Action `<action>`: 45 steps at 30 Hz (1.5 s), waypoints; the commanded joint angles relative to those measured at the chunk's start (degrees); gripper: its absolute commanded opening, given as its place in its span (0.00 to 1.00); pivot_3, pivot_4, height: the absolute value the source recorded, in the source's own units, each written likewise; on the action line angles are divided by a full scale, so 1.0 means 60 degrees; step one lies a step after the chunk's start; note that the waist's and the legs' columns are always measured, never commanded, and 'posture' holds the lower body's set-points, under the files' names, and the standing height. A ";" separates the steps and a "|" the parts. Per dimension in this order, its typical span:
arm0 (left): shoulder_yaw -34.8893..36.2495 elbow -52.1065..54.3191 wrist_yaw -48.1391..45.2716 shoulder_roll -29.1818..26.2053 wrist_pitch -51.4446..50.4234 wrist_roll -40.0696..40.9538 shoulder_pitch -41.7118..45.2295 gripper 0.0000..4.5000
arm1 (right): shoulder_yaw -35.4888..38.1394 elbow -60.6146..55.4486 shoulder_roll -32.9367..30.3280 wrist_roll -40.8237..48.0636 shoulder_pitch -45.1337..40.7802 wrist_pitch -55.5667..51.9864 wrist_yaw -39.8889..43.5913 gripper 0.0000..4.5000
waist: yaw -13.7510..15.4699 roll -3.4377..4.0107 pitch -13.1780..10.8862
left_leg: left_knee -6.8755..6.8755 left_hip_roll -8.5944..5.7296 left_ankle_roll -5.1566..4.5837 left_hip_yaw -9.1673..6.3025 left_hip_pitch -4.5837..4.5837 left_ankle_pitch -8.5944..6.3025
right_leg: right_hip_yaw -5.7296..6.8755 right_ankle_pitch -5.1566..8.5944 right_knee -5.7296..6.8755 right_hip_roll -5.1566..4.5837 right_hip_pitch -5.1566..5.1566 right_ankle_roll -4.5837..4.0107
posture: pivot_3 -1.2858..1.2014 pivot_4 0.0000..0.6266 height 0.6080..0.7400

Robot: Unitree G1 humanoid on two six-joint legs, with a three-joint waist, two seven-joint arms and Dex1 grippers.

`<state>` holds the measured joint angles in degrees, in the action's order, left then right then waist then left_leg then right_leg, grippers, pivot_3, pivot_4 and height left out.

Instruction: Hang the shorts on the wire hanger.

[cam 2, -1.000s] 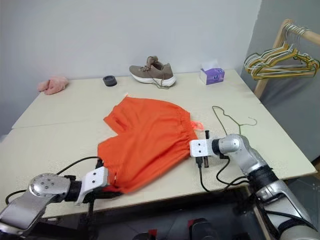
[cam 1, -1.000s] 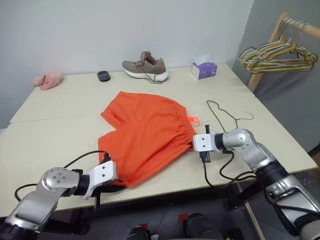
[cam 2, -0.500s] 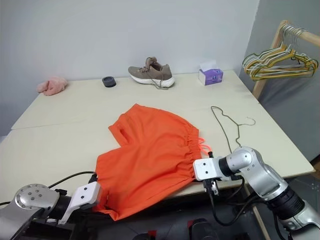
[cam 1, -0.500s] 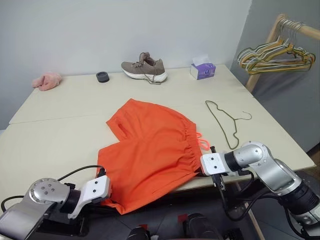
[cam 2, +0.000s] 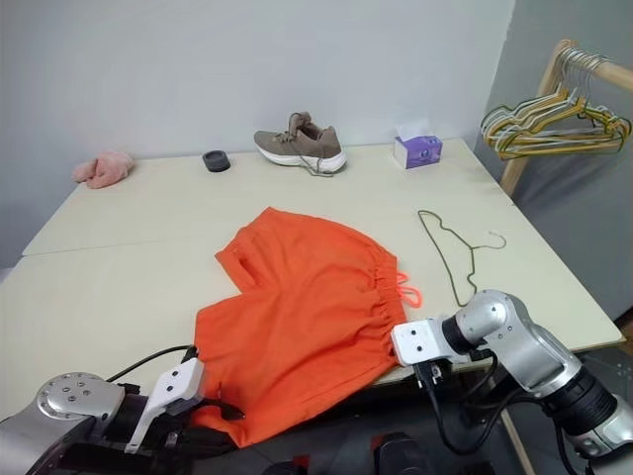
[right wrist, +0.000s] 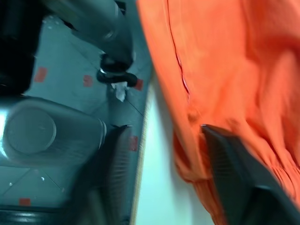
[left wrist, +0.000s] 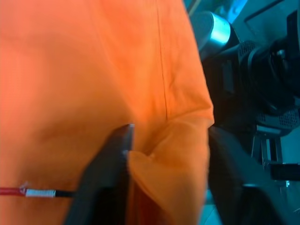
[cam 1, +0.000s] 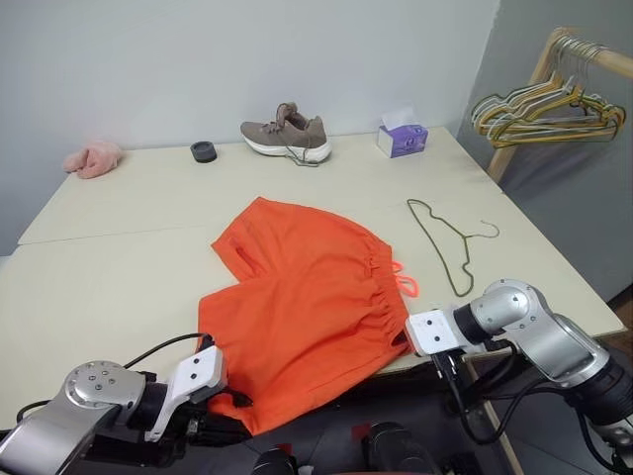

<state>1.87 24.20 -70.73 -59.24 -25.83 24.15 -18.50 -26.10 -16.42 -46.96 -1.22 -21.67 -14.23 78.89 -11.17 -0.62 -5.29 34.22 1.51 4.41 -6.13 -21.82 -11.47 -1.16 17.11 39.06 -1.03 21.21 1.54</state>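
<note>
Table by a grey wall, shorts overhanging its front edge.
Left gripper and right gripper stand parted, cloth between the fingers, unclamped; wire hanger lies near the right edge.

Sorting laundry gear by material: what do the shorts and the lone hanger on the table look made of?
The shorts: thin woven fabric, matte, judging by soft folds and the gathered waistband. The wire hanger: thin bent metal wire, dull dark finish, possibly coated.
</note>
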 commanded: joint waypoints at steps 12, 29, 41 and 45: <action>0.0990 0.0651 0.1079 0.1325 -0.0432 0.1598 0.1230 0.99 | 0.2194 -0.0459 0.1142 0.2542 -0.0140 -0.1887 -0.1538 1.00 | 0.0014 -0.0003 0.0006 | 0.0009 -0.0002 0.0000 -0.0003 -0.0001 0.0000 | -0.0002 -0.0004 0.0003 0.0002 -0.0008 0.0006 | 0.45 0.01 1.00; 0.0140 -0.0187 0.3398 0.3196 0.0562 -0.0105 0.3797 0.99 | 0.4452 0.3164 0.3554 0.0795 -0.1589 -0.3541 -0.8967 1.00 | -0.0024 -0.0001 0.0064 | 0.0048 -0.0009 -0.0001 0.0029 -0.0012 0.0001 | -0.0062 -0.0063 0.0005 0.0018 -0.0005 0.0091 | 0.44 0.01 1.00; -0.0257 0.0192 0.3298 0.3264 0.0717 -0.0132 0.4314 0.99 | 0.4871 0.9698 0.3882 0.0389 -0.4483 -0.2198 -1.0742 1.00 | -0.0280 0.0013 0.0082 | 0.0085 -0.0011 -0.0007 0.0175 -0.0005 -0.0002 | -0.0208 -0.0104 0.0000 0.0022 0.0019 0.0159 | 0.44 0.00 1.00; -0.0310 0.0190 0.3233 0.3265 0.0826 -0.0169 0.4288 0.99 | 0.4884 1.1519 0.3884 0.0354 -0.5212 -0.1676 -1.0785 1.00 | -0.0399 0.0013 0.0082 | 0.0090 -0.0011 -0.0009 0.0193 -0.0004 -0.0002 | -0.0226 -0.0112 -0.0002 0.0022 0.0021 0.0171 | 0.44 0.00 1.00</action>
<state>0.14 23.91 -50.96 -39.60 -22.07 23.41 6.55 2.26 50.48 -23.52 1.23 -50.57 -26.66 14.59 -13.56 -0.54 -4.80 34.77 1.44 4.35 -4.98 -21.84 -11.49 -2.52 16.43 39.05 -0.90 21.33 2.57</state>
